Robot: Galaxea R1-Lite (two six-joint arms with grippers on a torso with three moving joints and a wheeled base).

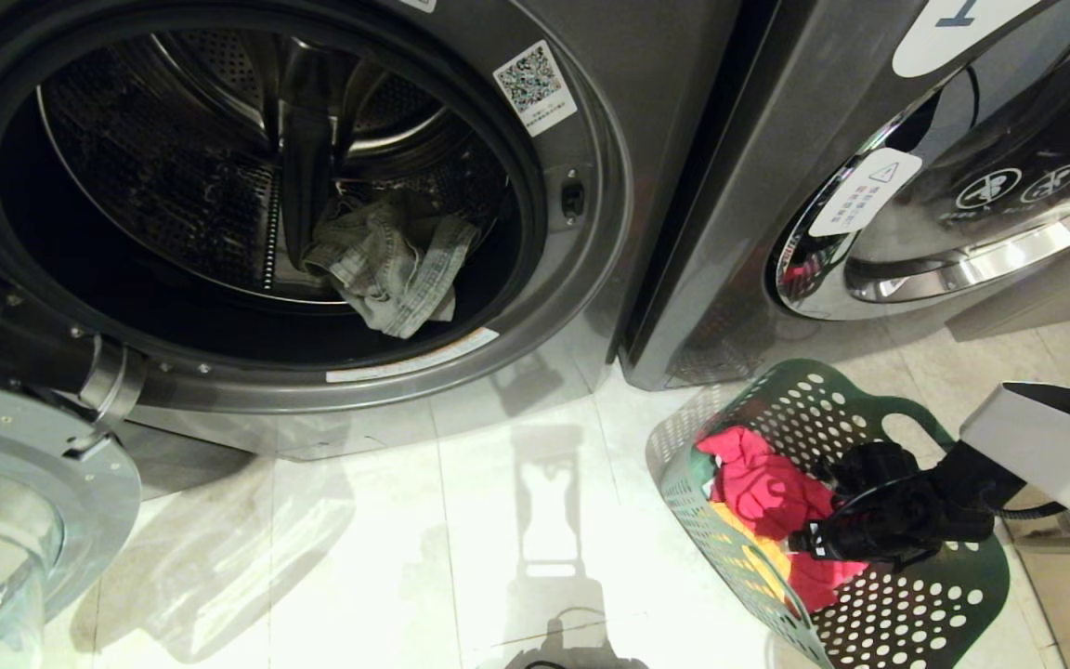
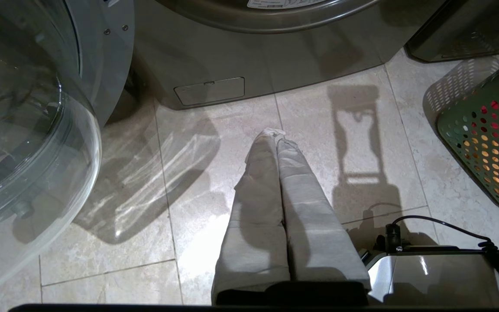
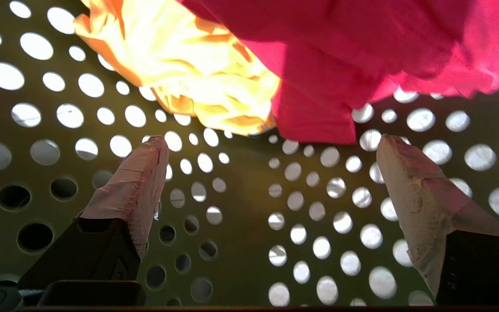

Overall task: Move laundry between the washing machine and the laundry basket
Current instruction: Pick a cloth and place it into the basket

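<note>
The washing machine (image 1: 646, 111) stands with its door swung open to the left, and a crumpled grey garment (image 1: 391, 269) lies in the drum. At the lower right the green laundry basket (image 1: 906, 613) is tipped toward me and holds a red garment (image 1: 763, 483) over a yellow one (image 1: 763, 557). My right gripper (image 1: 814, 539) reaches into the basket. In the right wrist view it (image 3: 271, 141) is open and empty in front of the perforated wall (image 3: 241, 203), just short of the red garment (image 3: 362, 52) and the yellow one (image 3: 189, 73). My left gripper (image 2: 275, 134) hangs shut over the floor tiles.
The open glass door (image 1: 6, 520) juts out at the lower left. A second dark machine (image 1: 869, 186) with a shut chrome-rimmed door stands to the right, just behind the basket. Pale floor tiles (image 1: 461, 539) lie between door and basket.
</note>
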